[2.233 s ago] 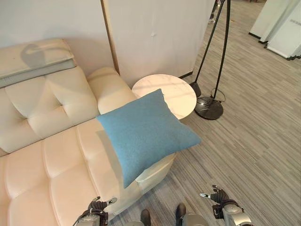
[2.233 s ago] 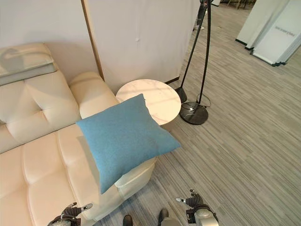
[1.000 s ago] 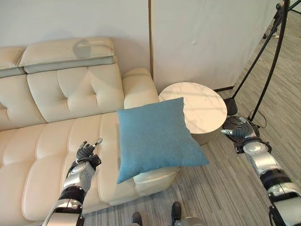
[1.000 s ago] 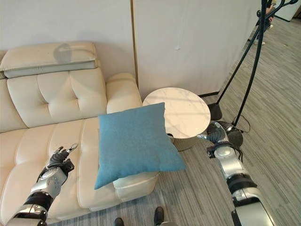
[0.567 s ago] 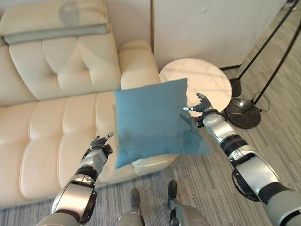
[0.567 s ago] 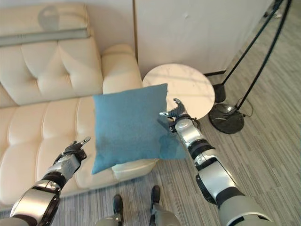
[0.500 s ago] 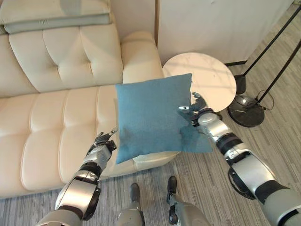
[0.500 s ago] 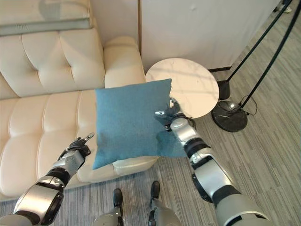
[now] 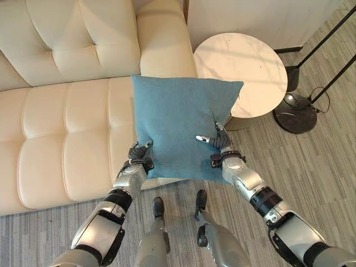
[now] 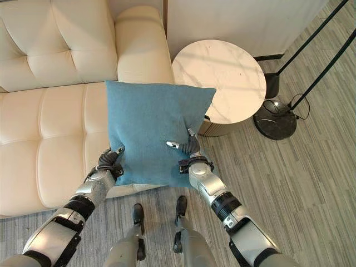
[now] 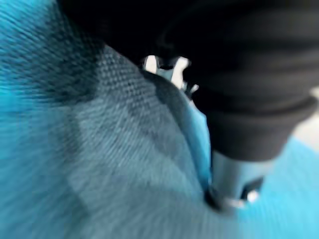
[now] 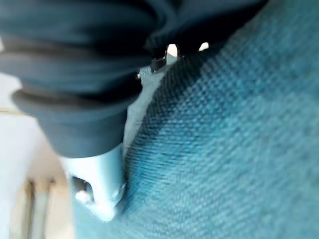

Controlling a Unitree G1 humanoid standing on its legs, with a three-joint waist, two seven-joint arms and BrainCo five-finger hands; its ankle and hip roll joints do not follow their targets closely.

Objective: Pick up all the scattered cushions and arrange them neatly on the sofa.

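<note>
Since 0.5 s ago both my hands have closed in on the blue cushion (image 9: 181,125): the left hand (image 9: 140,157) was short of its lower left corner, now it's pressed into that corner; the right hand (image 9: 217,146) has slid from the cushion's right edge down to its lower right part. Camera has also tipped further down, so less of the sofa back shows.

Cushion lies flat at the right end of the cream sofa (image 9: 61,139), on the seat by the armrest, w/ its right and near edges hanging out past the seat over the striped floor (image 9: 311,161). Its upper right corner overlaps the rim of the round white side worktop (image 9: 245,61), seen from above; can't tell if they touch.

Left hand: fingers look curled into the fabric at the corner, and in the left wrist view a finger (image 11: 227,174) digs into blue weave, so I read it as just starting to close on the cushion. Right hand: thumb stretched out across the top of the fabric, fingers going over the right edge; right wrist view has a finger (image 12: 97,184) tight against the cloth. Looks still open against the cushion.

Black lamp base (image 9: 295,119) sits on the floor right of the worktop, two thin black poles rising from that side.
</note>
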